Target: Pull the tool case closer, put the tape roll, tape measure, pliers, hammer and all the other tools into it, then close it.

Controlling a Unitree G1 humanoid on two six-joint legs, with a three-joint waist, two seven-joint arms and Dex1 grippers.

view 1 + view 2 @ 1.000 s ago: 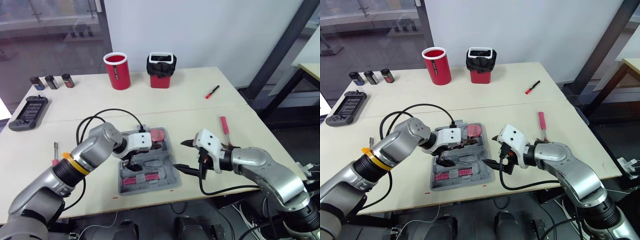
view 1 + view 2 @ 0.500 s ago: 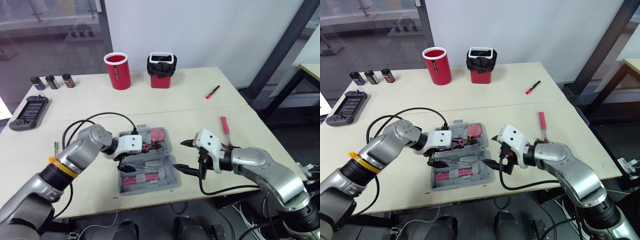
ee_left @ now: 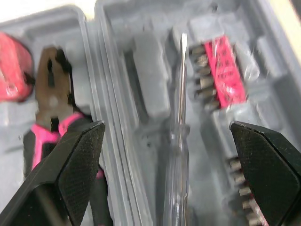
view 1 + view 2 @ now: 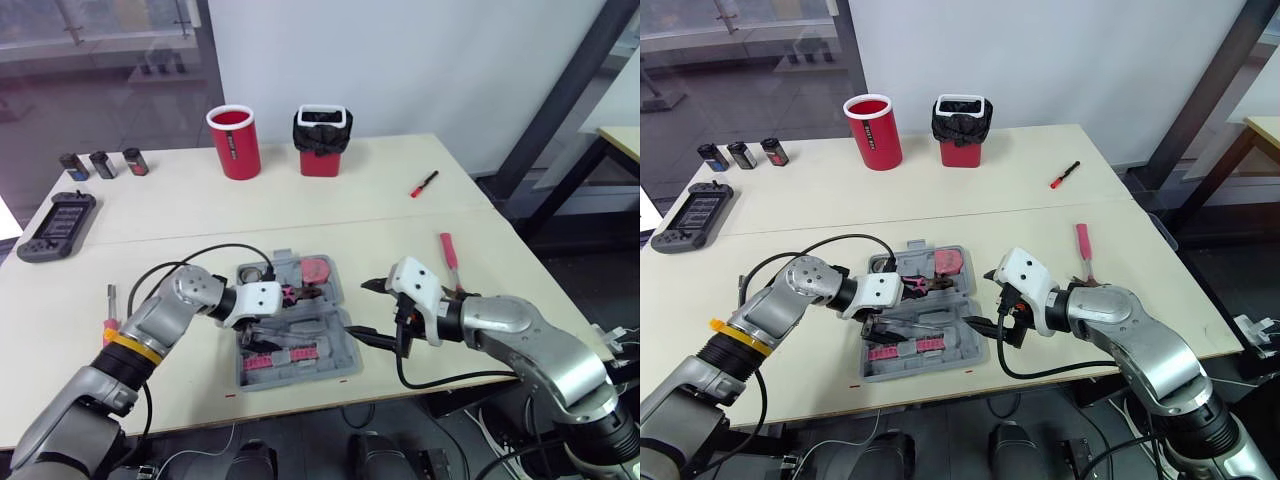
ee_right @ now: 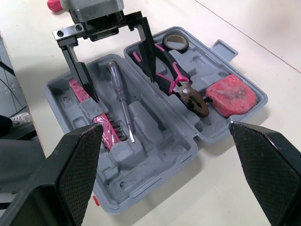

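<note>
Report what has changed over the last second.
The left gripper, open and empty, turned a little in place above the tool case. The right gripper, open beside the case, the case itself and the pliers in it stayed put.

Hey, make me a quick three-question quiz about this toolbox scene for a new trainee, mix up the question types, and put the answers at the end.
1. True or false: the tool case is shut.
2. Seen from the left wrist, what lies in the case between the open fingers of the left gripper? A) a wrench B) a clear-handled screwdriver C) a paintbrush
3. Fill in: the pink-handled tool on the table lies to the robot's ____ of the case.
Key: 1 false, it lies open; 2 B; 3 right.
</note>
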